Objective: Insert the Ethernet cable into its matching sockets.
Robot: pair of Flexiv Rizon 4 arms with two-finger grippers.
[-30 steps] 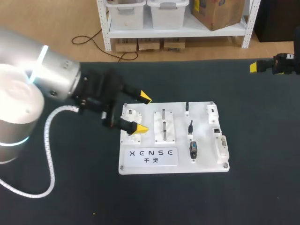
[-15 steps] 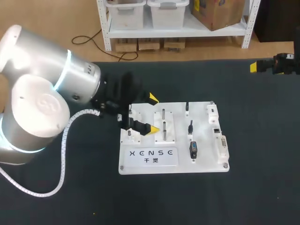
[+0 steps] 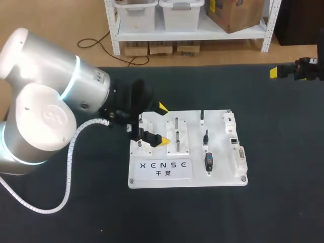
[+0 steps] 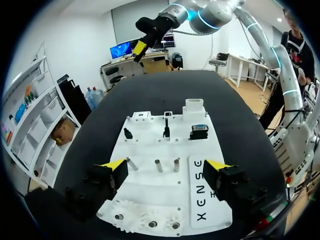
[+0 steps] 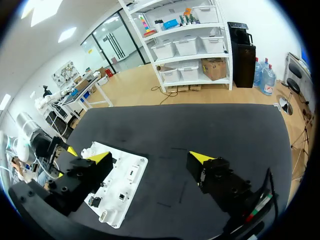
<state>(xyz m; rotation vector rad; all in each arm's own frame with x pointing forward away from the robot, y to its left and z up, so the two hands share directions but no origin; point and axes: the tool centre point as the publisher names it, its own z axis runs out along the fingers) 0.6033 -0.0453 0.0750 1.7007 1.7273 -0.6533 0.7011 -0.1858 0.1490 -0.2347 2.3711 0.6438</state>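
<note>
Ethernet cable: can't pick it out w/ certainty, no loose lead shows anywhere. Closest candidates are three small black plug-like bits [image 3: 206, 136] in a column on the white board [image 3: 217, 179], just beside a column of white socket blocks [image 3: 234, 140] along the board's right edge. Which block is the Ethernet one, and whether any plug is already seated, is too small to tell. Nothing is gripped, so I'd judge the task at its very start: pick-up, alignment & insertion all left to do

Left pincer [image 3: 163, 125] hangs over the board's left part, above the gears [image 4: 131, 221] & near the metal pegs [image 3: 176, 134]. Its fingers are spread wide w/ nothing between them, and in its wrist view the plugs lie ahead, well apart. Right pincer [image 5: 150, 157] is likewise released & empty, over bare worktop [image 3: 283, 152], well apart from the board. In the head view one of its yellow tips & a sliver of the other show at the far right. The left arm's bulk hides part of the worktop left of the board
</note>
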